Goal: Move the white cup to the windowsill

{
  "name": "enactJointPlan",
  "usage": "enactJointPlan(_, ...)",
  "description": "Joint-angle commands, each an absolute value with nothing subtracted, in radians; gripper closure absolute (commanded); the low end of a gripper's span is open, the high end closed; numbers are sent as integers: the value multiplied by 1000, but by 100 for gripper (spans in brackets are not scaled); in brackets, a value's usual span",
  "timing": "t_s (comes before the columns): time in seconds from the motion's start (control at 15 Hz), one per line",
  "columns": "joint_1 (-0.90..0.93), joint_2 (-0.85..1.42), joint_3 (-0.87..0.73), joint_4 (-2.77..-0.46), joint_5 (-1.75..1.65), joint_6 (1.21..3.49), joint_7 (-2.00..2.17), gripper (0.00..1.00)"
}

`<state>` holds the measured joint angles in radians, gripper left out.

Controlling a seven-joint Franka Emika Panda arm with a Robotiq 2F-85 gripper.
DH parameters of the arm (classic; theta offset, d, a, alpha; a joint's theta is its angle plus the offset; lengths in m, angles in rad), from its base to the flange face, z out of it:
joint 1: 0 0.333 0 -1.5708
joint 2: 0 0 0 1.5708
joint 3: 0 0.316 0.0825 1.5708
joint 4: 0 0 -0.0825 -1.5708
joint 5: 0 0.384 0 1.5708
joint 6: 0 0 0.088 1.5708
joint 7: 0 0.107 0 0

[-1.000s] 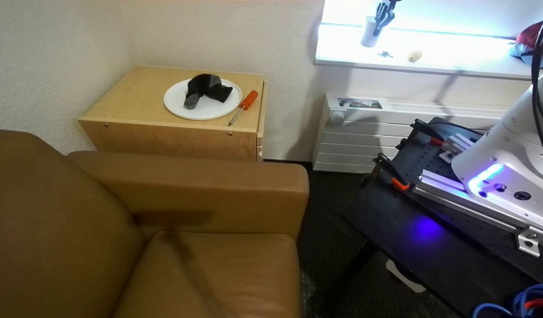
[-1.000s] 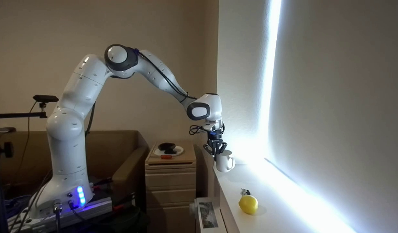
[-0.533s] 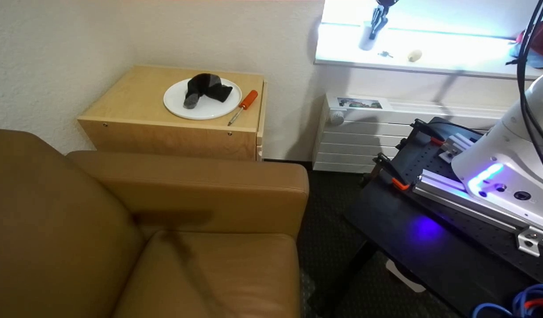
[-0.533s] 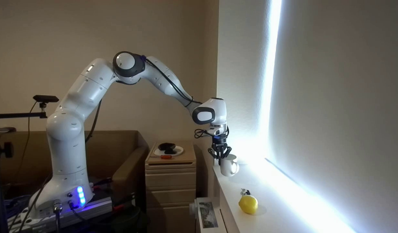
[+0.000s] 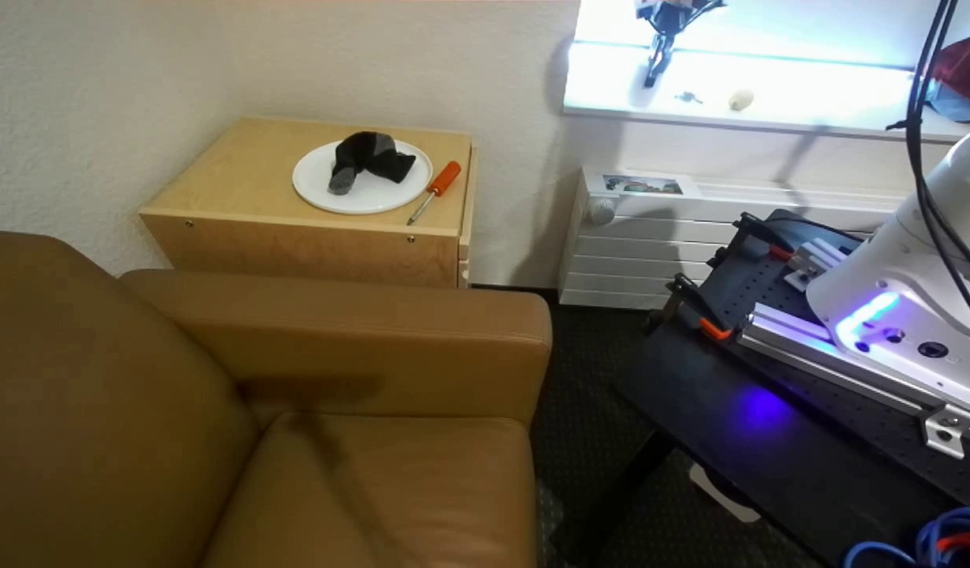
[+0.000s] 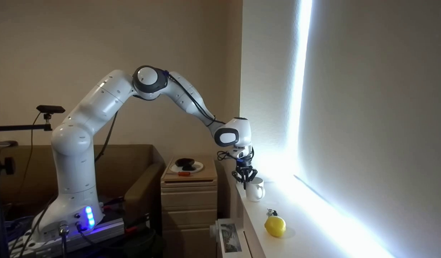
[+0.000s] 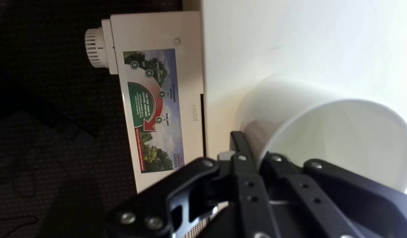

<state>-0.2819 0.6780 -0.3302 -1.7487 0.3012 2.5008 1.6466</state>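
Observation:
The white cup (image 6: pixel 254 190) is a plain mug with a handle on its right side in an exterior view. It looks upright, at the near edge of the white windowsill (image 6: pixel 303 240). My gripper (image 6: pixel 245 183) is shut on the cup's wall at the rim. In the wrist view, the jaws (image 7: pixel 258 157) have one finger outside the cup (image 7: pixel 289 99) and one inside. The cup's base looks on or just above the sill (image 7: pixel 236 43); I cannot tell which. In an exterior view the gripper (image 5: pixel 651 81) shows above the sill (image 5: pixel 808 99), and glare washes the cup out.
A yellow lemon (image 6: pixel 275 226) and keys (image 6: pixel 271 212) lie on the sill closer to that camera. A red and blue item (image 5: pixel 962 79) lies farther along it. A radiator (image 5: pixel 643 244) is below. A wooden side table (image 5: pixel 240 173) holds a plate (image 5: pixel 311 181) and a screwdriver (image 5: pixel 445 178).
The arm has reached farther out and come down. The cup, held throughout, has moved right and down to the sill and now looks more upright. The lemon and keys have not moved.

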Motion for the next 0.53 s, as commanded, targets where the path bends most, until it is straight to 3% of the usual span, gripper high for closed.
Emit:
enactJointPlan(0.0, -324, 726, -306, -1682, 341, 2510, 1661, 99)
enactJointPlan(0.2, -335, 742, -305, -1656, 347, 2476, 1675, 99)
enactJointPlan(0.27, -333, 744, -309, -1650, 343, 2464, 1687, 70)
enactJointPlan(0.4, -339, 742, -301, -1644, 347, 2454, 1688, 65)
enactJointPlan(0.47, -340, 734, -304, -1648, 344, 2453, 1686, 57)
